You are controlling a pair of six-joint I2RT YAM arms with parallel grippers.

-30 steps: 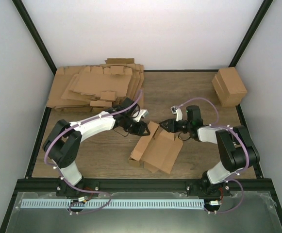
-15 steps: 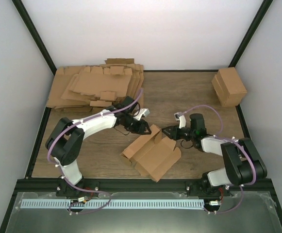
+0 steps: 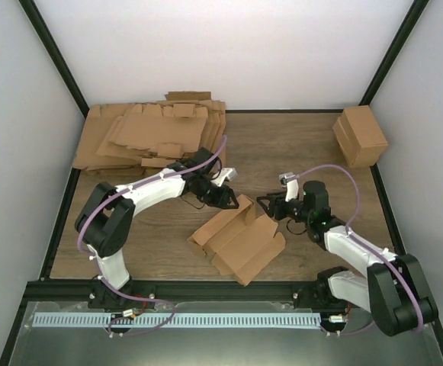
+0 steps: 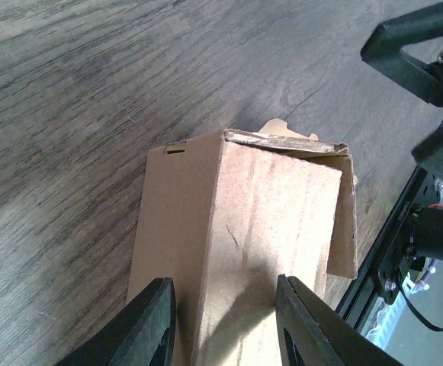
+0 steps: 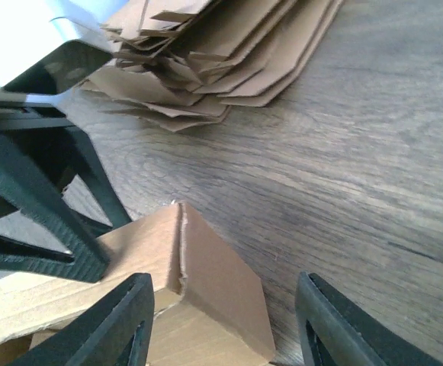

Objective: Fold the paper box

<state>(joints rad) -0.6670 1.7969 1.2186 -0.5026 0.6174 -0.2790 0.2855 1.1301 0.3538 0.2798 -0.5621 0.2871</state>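
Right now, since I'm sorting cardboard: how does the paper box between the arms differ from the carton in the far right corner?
The paper box lies low, half folded with flaps spread; the carton stands as a formed block. The left gripper clamps the paper box; nothing touches the carton. Both are plain brown cardboard.

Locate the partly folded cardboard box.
Top view: the brown cardboard box lies centrally, its far corner between the gripping left end effector and the right end effector.
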